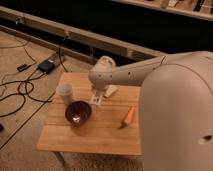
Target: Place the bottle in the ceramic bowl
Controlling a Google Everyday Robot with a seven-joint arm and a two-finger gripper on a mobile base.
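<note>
The ceramic bowl [78, 112], dark maroon and glossy, stands on the left part of the small wooden table [100, 135]. My gripper [97, 99] points down just right of and behind the bowl, well above the tabletop, on the end of the pale arm [125, 74]. I cannot make out the bottle as a separate thing; whatever is at the gripper's tip blends with it. A pale object [111, 90] lies just right of the gripper, partly hidden by the arm.
A white cup [64, 93] stands behind the bowl on the left. An orange carrot [128, 116] lies on the right of the table. My large arm housing [175, 120] fills the right side. Cables and a dark box [46, 66] lie on the floor at left.
</note>
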